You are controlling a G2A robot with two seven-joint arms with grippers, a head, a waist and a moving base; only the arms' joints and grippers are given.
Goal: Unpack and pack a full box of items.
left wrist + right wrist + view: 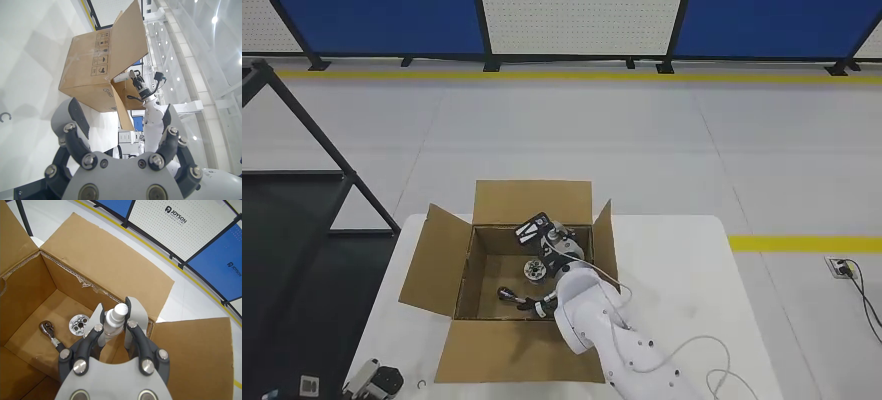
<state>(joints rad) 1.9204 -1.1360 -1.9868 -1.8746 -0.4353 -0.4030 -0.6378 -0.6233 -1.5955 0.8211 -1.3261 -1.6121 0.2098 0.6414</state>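
While the right hand pinches the white plastic pump bottle over the open brown cardboard box | its long side runs crosswise to that hand | left hand spread, farther off

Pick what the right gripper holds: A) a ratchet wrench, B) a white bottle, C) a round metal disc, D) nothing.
B: the right gripper is shut on the white bottle, while the ratchet wrench and metal disc lie on the floor of the box.

Pale floor, yellow line, blue partition panels.
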